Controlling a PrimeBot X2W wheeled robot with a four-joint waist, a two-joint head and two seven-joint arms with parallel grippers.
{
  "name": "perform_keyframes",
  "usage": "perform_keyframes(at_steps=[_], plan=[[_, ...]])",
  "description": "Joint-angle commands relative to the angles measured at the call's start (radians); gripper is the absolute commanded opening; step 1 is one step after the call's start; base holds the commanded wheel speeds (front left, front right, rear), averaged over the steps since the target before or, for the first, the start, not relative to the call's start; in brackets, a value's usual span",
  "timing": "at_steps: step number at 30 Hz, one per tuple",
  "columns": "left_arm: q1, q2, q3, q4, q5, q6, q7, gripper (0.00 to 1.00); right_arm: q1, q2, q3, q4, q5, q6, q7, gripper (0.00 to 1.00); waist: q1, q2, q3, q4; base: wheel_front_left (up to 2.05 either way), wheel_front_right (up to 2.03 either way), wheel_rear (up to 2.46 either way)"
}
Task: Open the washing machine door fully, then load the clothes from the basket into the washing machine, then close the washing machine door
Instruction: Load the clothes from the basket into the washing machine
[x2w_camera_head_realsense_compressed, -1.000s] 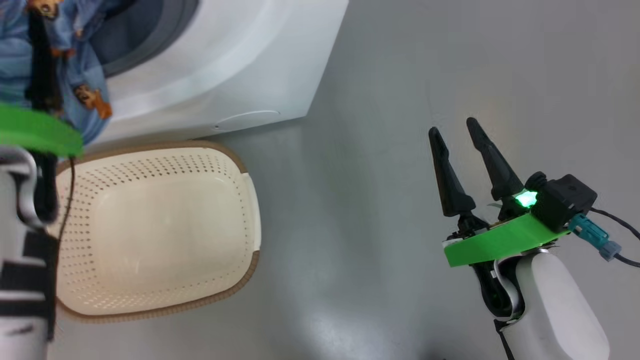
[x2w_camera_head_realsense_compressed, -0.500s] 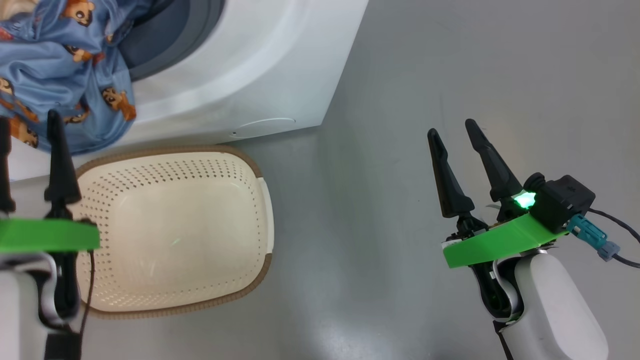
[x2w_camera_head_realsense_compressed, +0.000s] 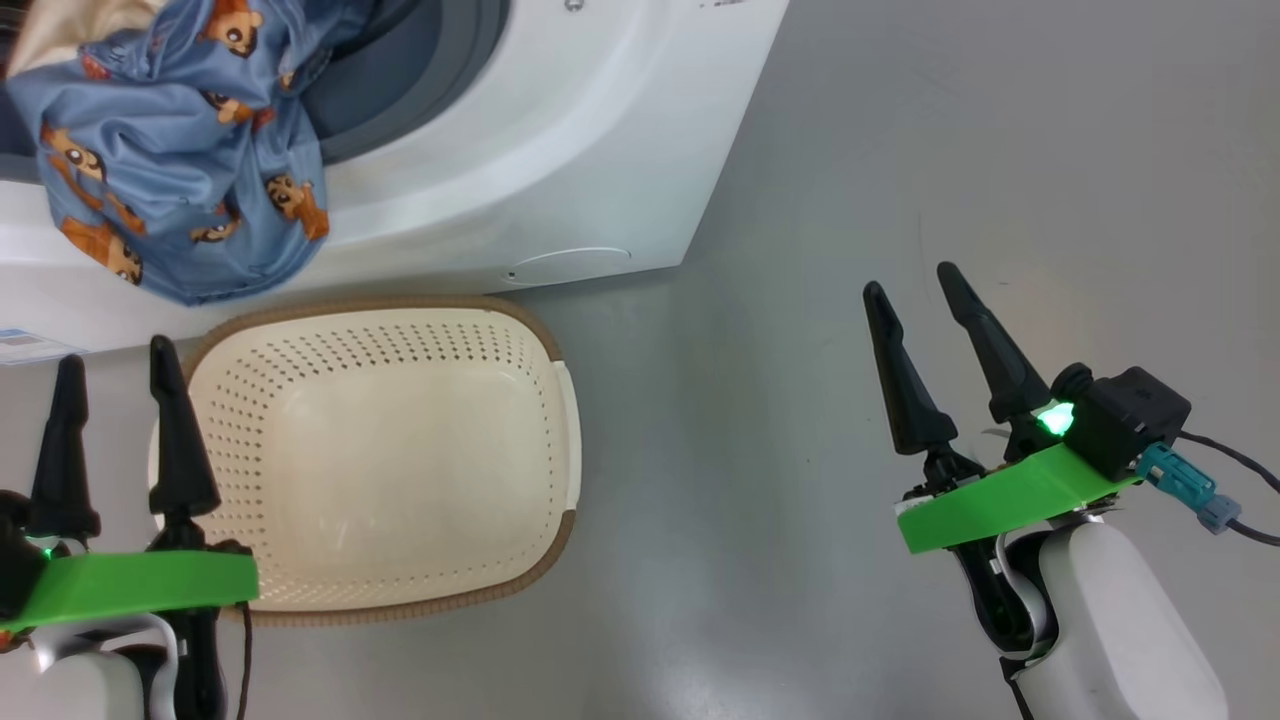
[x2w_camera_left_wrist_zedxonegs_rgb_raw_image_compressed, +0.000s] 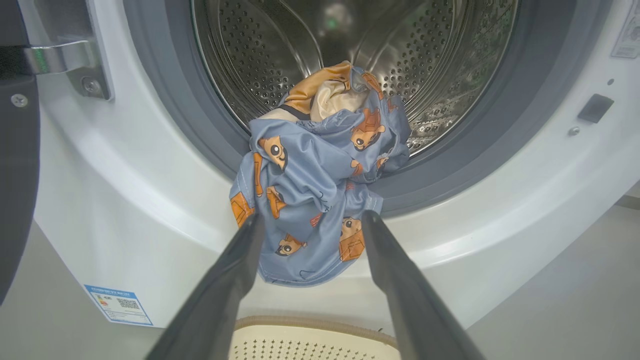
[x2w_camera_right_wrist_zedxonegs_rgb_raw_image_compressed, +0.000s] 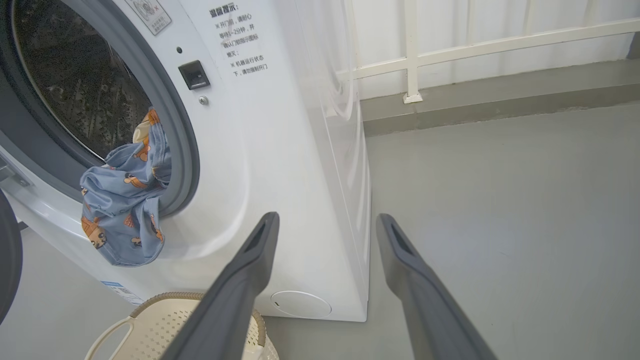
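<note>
Blue bear-print clothes (x2w_camera_left_wrist_zedxonegs_rgb_raw_image_compressed: 315, 190) hang over the gasket (x2w_camera_left_wrist_zedxonegs_rgb_raw_image_compressed: 450, 165) of the washing machine (x2w_camera_left_wrist_zedxonegs_rgb_raw_image_compressed: 125, 200), just ahead of the left gripper (x2w_camera_head_realsense_compressed: 115, 353), whose jaws gape empty. The basket (x2w_camera_head_realsense_compressed: 540, 340) sits just right of it; the right gripper (x2w_camera_head_realsense_compressed: 910, 278), likewise spread and empty, hovers well apart.
</note>
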Motion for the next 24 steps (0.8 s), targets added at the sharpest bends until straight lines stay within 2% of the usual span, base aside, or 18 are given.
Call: perform_keyframes(at_steps=[1,10,16,24], plan=[[0.011,0.014,0.034,-0.029,0.011,-0.002,-0.005,1.00,0.021,0.002,0.024,-0.019,0.003,0.009,-0.005,1.00,0.0000,0.0000,-0.003,0.003,0.00,0.00,0.00],[0.017,0.010,0.025,-0.010,0.007,-0.003,-0.005,1.00,0.027,0.000,0.038,-0.015,0.006,0.009,-0.005,1.00,0.0000,0.0000,-0.006,-0.003,0.00,0.00,0.00],[-0.035,0.062,-0.008,0.116,-0.027,-0.003,-0.005,1.00,0.024,0.003,0.047,-0.012,0.005,0.009,-0.005,1.00,0.0000,0.0000,0.002,-0.012,0.00,0.00,0.00],[-0.164,0.150,-0.063,0.347,-0.084,-0.003,-0.005,1.00,0.018,0.007,0.053,-0.010,0.009,0.009,-0.005,1.00,0.0000,0.0000,0.011,-0.033,0.00,0.00,0.00]])
